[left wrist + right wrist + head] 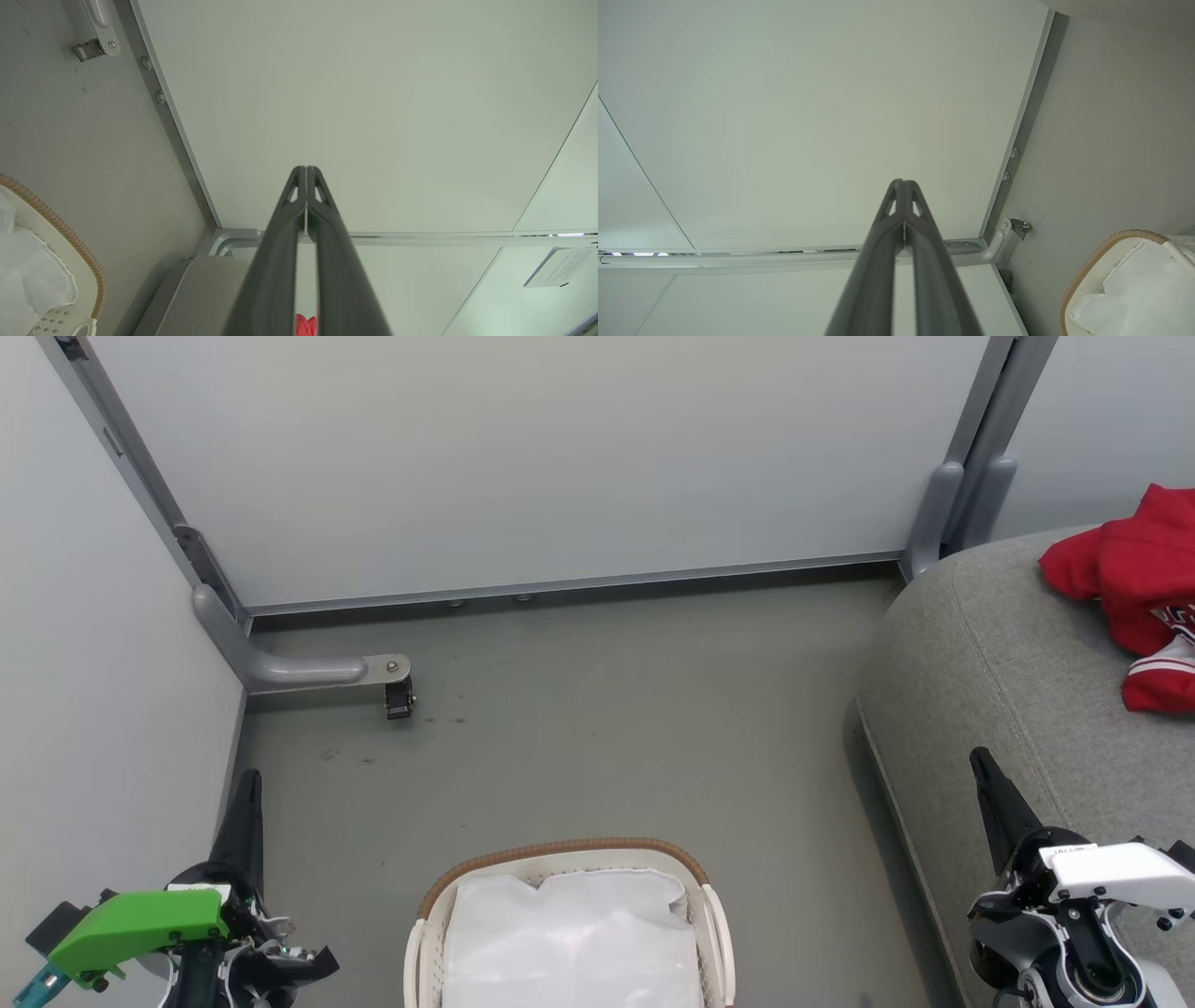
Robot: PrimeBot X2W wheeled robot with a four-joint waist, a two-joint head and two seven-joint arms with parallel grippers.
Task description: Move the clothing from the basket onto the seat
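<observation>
Head view first: the clothing [1134,588] is a red bundle with white stripes lying on the seat [990,644], up at the right edge of the picture and partly cut off by it. The basket [560,851] sits on the grey floor [607,709] at bottom centre, with a white lining sheet [569,933] inside it. The left gripper [250,777] is at lower left and the right gripper [980,758] at lower right, over the seat's front edge. Both have their fingers pressed together and nothing between them. There's open floor between the basket and the pale wall panel [560,457]. The one thing standing on it is a small caster foot [400,698] near the left corner. The seat's rounded edge is close to the basket's right side, but they aren't touching.

Left wrist view: here I can see the two fingers meeting tip to tip, so the left gripper [306,170] is fully closed. It also gives me a sliver of red at the bottom between the fingers, a corner of the seat [201,289], and a paper notice [558,267] on the wall that the head view misses. The basket's brown rim is at far left.

Right wrist view: the fingertips touch here too and the gripper is empty. The basket [1092,259] and its lining are at lower right, and the caster is near the panel corner.
</observation>
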